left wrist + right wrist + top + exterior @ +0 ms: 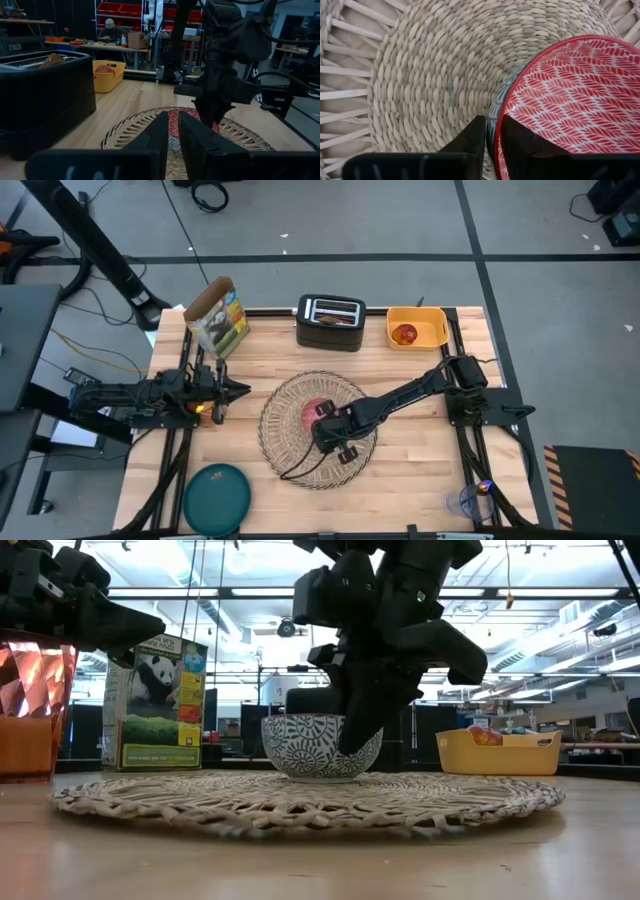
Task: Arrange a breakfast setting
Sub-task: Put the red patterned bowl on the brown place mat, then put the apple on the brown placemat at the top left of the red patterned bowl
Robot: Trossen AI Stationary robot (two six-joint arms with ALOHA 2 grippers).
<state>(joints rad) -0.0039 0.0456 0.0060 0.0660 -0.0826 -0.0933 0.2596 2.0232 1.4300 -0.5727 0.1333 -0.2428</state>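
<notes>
The small red bowl (312,414), red inside with a blue-and-white pattern outside (300,745), stands on its base at the middle of the round woven placemat (290,445). My right gripper (325,424) reaches in from the table's right and is opening around the bowl's rim. My left gripper (243,389) hangs shut and empty at the left, pointing at the placemat. The orange cup (25,710) stands under the left arm. The teal plate (217,498) lies at the near left. The apple (405,334) is in the yellow bin. Toast (52,60) sits in the toaster. My right gripper straddles the bowl's rim (496,107), with one finger (517,142) inside the bowl and the other (472,137) outside against the patterned wall. The fingers come down from above on the side of the bowl toward the table's near right. The bowl sits upright with its base on the placemat.
The black toaster (330,323) and the yellow bin (432,330) stand along the far edge, and a cereal box (220,318) stands at the far left. A clear cup with something blue in it (472,498) is at the near right corner. Bare wood shows around the placemat.
</notes>
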